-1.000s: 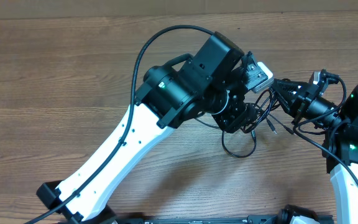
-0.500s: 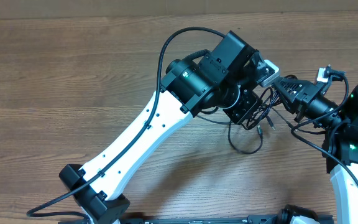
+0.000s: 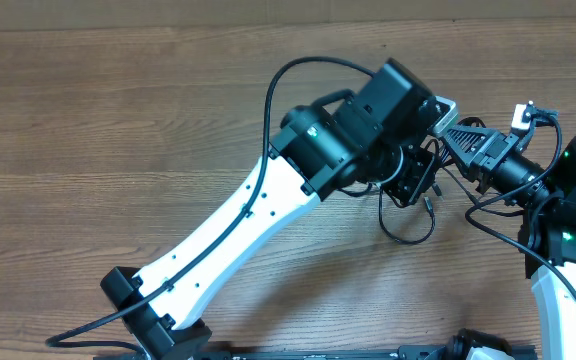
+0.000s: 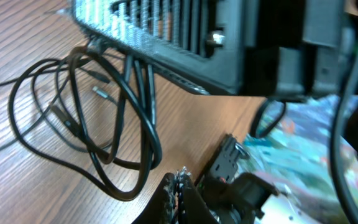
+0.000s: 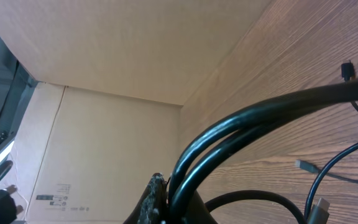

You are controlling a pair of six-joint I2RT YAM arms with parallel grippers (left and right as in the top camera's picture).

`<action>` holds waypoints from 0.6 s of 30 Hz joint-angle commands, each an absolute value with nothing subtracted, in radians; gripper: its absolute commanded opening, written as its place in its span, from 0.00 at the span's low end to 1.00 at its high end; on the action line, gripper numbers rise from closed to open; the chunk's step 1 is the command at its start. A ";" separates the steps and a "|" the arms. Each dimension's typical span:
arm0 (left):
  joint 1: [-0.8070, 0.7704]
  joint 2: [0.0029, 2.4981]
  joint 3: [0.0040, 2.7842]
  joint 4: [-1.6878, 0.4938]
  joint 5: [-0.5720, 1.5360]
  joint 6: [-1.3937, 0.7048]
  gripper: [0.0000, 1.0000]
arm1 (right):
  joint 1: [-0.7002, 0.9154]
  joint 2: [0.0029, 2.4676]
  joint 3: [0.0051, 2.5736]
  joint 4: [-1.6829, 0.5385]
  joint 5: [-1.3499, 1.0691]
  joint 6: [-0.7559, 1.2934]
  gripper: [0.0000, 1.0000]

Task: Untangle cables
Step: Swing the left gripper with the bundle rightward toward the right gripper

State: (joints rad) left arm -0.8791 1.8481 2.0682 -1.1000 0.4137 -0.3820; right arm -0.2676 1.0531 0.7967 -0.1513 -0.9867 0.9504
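The cables (image 3: 413,240) are thin black cords in a tangled loop hanging above the wooden table, just below where the two arms meet. My right gripper (image 3: 447,135) points left and is shut on two strands of the cables (image 5: 260,115), which arch out from between its fingers (image 5: 158,194). My left gripper (image 3: 420,185) is mostly hidden under its own wrist in the overhead view. In the left wrist view my left gripper (image 4: 180,182) is shut with nothing between its fingers, and the cable loops (image 4: 149,124) hang just left of it above the table.
A black ribbed housing of the right arm (image 4: 185,37) hangs close above the left gripper, with cords dropping from it. Small plug ends (image 5: 306,166) hang above the wood. A cardboard wall (image 5: 117,56) stands beyond the table's far edge.
My left arm has swung right toward the right gripper, and its jaws have closed. The cable loop has shifted slightly right. The right gripper has kept its hold.
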 commanded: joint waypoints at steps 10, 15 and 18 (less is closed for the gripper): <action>-0.931 1.848 2.076 -1.102 0.027 -0.693 0.20 | -0.263 1.052 0.804 -0.145 -0.985 0.934 0.04; -0.932 1.894 2.076 -1.100 0.076 -0.703 0.35 | -0.263 1.052 0.804 -0.145 -0.988 0.934 0.04; -0.932 1.919 2.077 -1.089 0.134 -0.703 0.30 | -0.263 1.052 0.804 -0.145 -0.988 0.934 0.04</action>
State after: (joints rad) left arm -0.9283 1.8683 2.0682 -1.0985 0.0818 -0.6815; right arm -0.2676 1.0534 0.7963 -0.1509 -0.9871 0.9455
